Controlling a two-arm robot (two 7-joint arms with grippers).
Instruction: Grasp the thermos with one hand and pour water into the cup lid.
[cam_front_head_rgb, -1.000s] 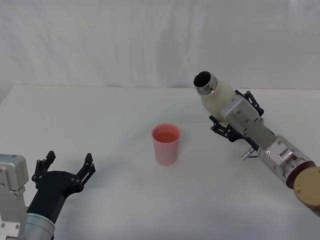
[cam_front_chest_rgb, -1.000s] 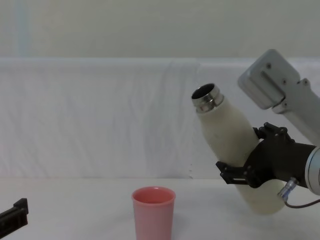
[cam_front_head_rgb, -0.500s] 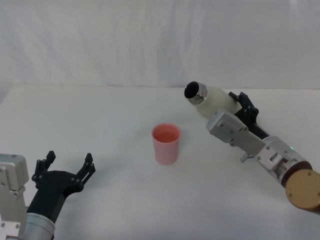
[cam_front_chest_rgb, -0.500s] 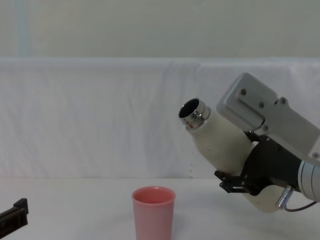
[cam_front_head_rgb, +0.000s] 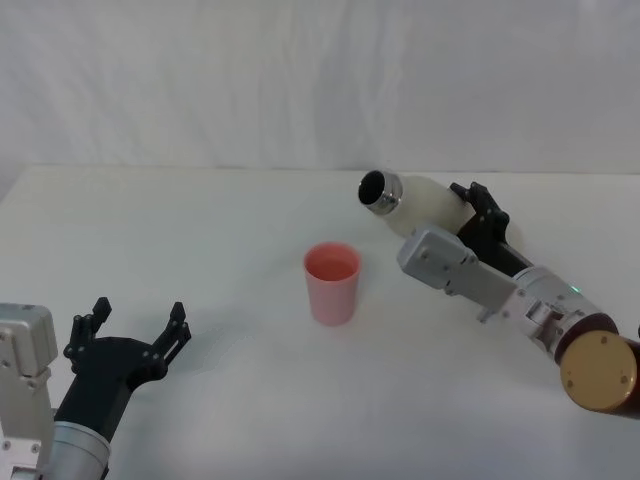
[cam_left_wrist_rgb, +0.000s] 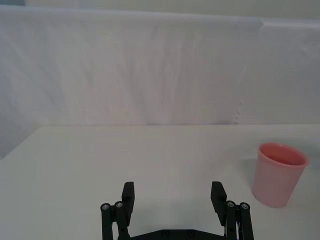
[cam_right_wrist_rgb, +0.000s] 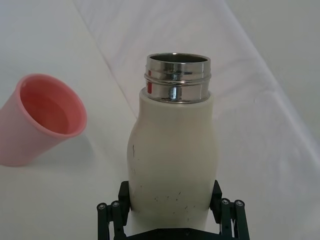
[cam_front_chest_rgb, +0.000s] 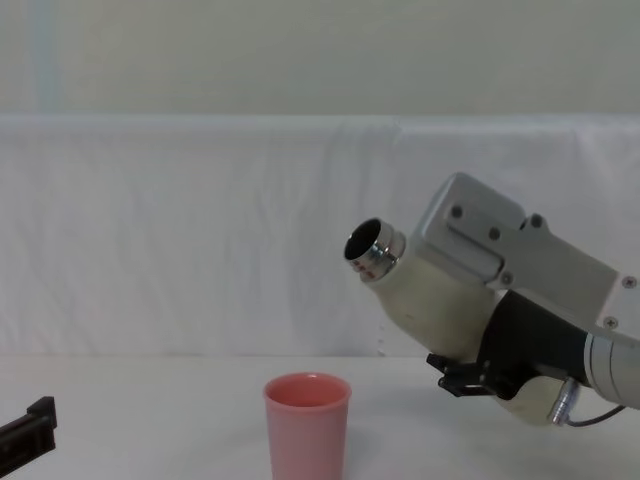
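The cream-white thermos (cam_front_head_rgb: 420, 196) (cam_front_chest_rgb: 420, 300) (cam_right_wrist_rgb: 172, 145) is held in the air, tilted steeply with its open steel neck (cam_front_chest_rgb: 368, 250) pointing left toward the cup lid. My right gripper (cam_front_head_rgb: 478, 215) (cam_right_wrist_rgb: 170, 212) is shut on the thermos body. The pink cup lid (cam_front_head_rgb: 332, 284) (cam_front_chest_rgb: 307, 425) (cam_left_wrist_rgb: 278, 173) (cam_right_wrist_rgb: 37, 122) stands upright on the table, below and left of the neck. No water shows leaving the neck. My left gripper (cam_front_head_rgb: 128, 342) (cam_left_wrist_rgb: 172, 192) rests open near the table's front left, far from both.
The white table (cam_front_head_rgb: 200, 230) is backed by a white cloth wall (cam_front_head_rgb: 300, 80). The right arm's grey wrist housing (cam_front_head_rgb: 450, 270) lies between the cup lid and the thermos base.
The right gripper has tipped the thermos further over and carried its neck lower and leftward toward the cup lid. The left arm and cup lid have not moved.
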